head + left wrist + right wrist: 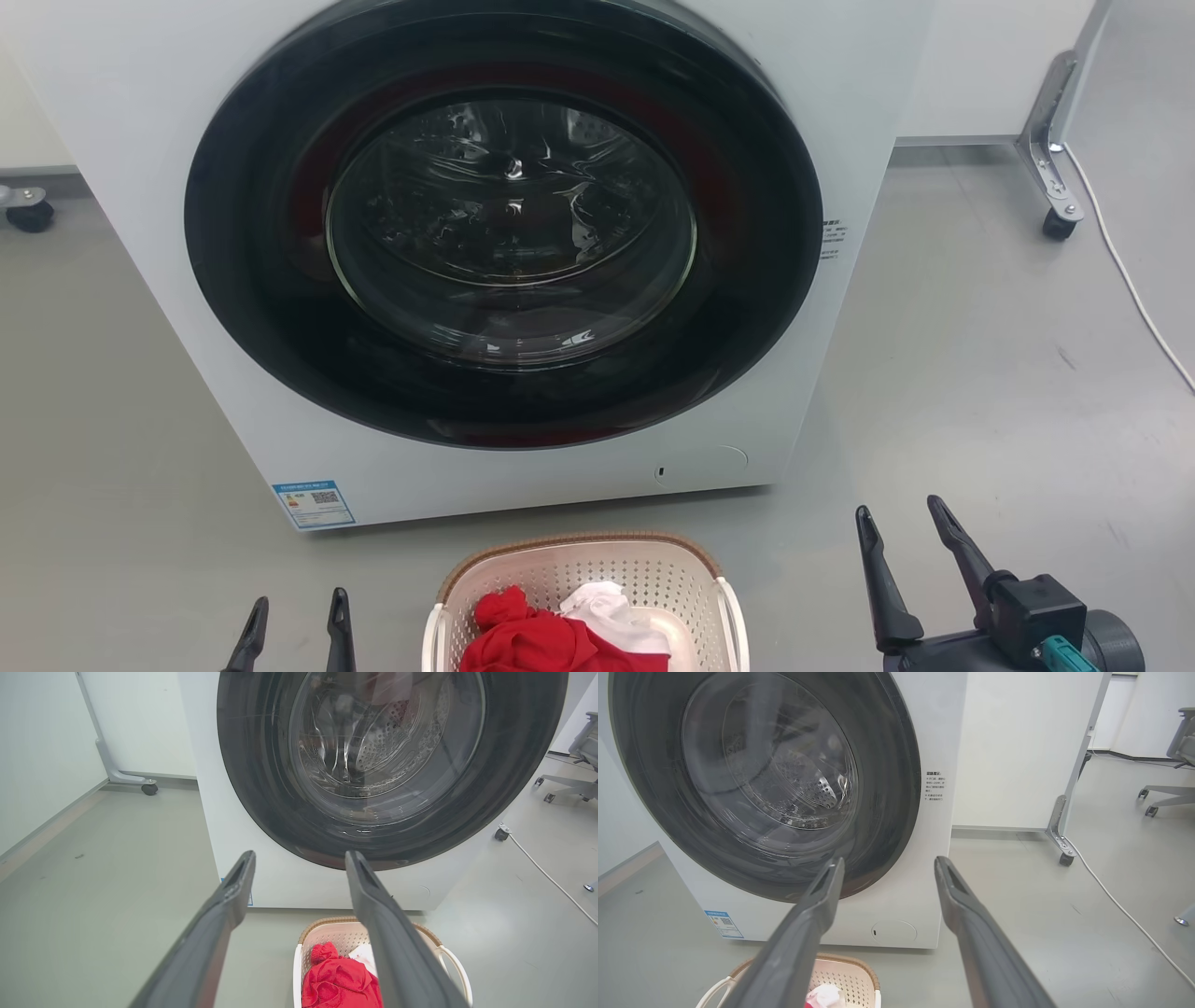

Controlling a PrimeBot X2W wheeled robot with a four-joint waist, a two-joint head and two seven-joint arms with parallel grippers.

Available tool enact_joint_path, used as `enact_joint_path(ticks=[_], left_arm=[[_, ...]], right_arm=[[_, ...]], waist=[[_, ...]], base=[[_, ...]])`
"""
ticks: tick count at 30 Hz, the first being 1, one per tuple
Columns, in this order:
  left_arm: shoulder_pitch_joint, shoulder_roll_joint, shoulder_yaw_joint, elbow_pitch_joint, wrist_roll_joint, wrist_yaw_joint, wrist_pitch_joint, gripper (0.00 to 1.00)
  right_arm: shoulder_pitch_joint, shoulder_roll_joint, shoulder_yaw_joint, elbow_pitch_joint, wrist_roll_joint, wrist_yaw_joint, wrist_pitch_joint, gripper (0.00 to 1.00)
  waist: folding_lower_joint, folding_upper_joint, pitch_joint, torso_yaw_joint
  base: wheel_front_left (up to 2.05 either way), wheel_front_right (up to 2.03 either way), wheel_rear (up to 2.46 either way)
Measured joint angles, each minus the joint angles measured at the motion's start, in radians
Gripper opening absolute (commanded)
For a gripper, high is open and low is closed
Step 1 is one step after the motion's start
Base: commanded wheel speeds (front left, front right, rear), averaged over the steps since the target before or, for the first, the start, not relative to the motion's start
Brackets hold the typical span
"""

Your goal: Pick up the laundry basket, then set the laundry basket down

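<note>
Jaws of left gripper and right gripper stand wide and empty, laundry basket between them, near washing machine

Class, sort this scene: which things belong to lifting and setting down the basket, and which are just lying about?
Job: basket; left gripper; right gripper, both open.
Lying about: washer; clothes in the basket; cable; chair.

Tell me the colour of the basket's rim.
Brown weave on the laundry basket, clearest in the head view.
</note>
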Motion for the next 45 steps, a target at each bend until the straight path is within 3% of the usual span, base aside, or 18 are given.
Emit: enact_joint_path(ticks=[8, 9, 20, 45], left_arm=[[0.011, -0.01, 0.009, -0.015, 0.014, 0.0, 0.018, 1.0], [0.012, -0.01, 0.01, -0.016, 0.021, 0.0, 0.024, 0.0], [0.016, -0.022, 0.009, 0.052, 0.005, -0.003, 0.031, 0.0], [-0.053, -0.032, 0.06, 0.131, -0.357, -0.055, 0.061, 0.0]], right_arm=[[0.012, 0.004, -0.007, -0.021, -0.006, 0.0, 0.023, 1.0], [0.012, 0.005, -0.008, -0.025, -0.006, 0.0, 0.03, 0.0], [0.049, 0.019, -0.014, 0.035, 0.022, 0.008, 0.03, 0.0], [0.021, 0.051, -0.132, 0.085, 0.387, 0.067, 0.101, 0.0]], waist=[[0.0, 0.0, 0.004, 0.002], [0.0, 0.0, 0.005, 0.002], [0.0001, 0.0, 0.006, 0.004], [0.0001, 0.0, 0.007, 0.01]], base=[[0.0, 0.0, 0.0], [0.0, 0.0, 0.0], [0.0, 0.0, 0.0], [0.0, 0.0, 0.0]])
